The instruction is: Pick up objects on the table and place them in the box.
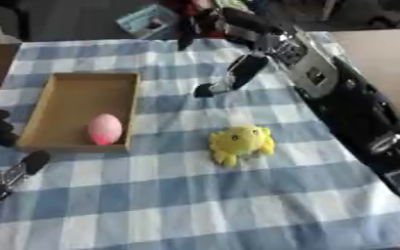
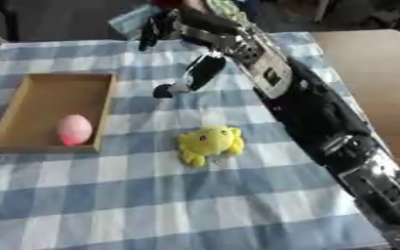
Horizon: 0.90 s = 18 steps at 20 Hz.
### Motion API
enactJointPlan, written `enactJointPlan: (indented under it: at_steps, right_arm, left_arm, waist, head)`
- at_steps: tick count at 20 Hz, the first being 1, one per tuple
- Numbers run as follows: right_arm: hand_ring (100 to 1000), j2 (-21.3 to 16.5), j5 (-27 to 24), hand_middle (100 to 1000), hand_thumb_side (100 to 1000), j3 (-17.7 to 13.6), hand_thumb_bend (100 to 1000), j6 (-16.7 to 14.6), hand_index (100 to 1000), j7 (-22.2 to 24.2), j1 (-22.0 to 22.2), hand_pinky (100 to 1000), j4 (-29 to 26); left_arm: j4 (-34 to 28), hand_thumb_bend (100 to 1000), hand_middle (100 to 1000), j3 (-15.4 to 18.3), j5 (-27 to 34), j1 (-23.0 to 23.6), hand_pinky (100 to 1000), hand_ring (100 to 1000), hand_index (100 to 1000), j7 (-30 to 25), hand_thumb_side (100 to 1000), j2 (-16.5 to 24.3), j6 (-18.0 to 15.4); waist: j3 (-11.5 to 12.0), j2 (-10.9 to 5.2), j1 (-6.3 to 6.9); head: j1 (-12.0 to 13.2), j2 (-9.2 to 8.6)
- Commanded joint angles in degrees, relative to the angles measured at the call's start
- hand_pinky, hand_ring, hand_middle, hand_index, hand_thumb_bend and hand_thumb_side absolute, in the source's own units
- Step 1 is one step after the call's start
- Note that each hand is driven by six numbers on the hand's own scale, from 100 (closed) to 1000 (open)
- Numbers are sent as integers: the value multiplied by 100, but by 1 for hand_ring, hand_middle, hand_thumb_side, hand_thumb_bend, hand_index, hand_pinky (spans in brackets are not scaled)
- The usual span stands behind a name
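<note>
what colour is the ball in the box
Pink; the ball lies in the wooden box, clearest in the left eye view.

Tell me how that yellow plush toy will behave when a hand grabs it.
The yellow plush toy looks soft, so it will probably squash and flop rather than stay stiff. It lies flat on the checked tablecloth, so rolling seems unlikely. Likely light for its size.

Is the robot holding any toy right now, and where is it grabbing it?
No. The right robot hand hangs open above the cloth, holding nothing. The yellow toy lies untouched on the table.
</note>
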Motion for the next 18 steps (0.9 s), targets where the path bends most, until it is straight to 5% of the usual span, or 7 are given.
enactJointPlan:
  at_steps: [1, 18]
  right_arm:
    - [716, -406, -258, 698, 487, 27, 519, 82, 739, 130, 48, 748, -464]
    - [727, -861, -275, 716, 479, 145, 530, 180, 749, 489, 1111, 753, -1468]
  left_arm:
    - [-108, 797, 505, 53, -30, -18, 547, 529, 678, 25, 300, 155, -7]
    - [-117, 799, 505, 62, -39, -40, 547, 529, 677, 42, 301, 153, -4]
  waist:
    - [-20, -102, -1]
    - [-32, -57, -9]
  head:
    - [26, -42]
    - [48, -75]
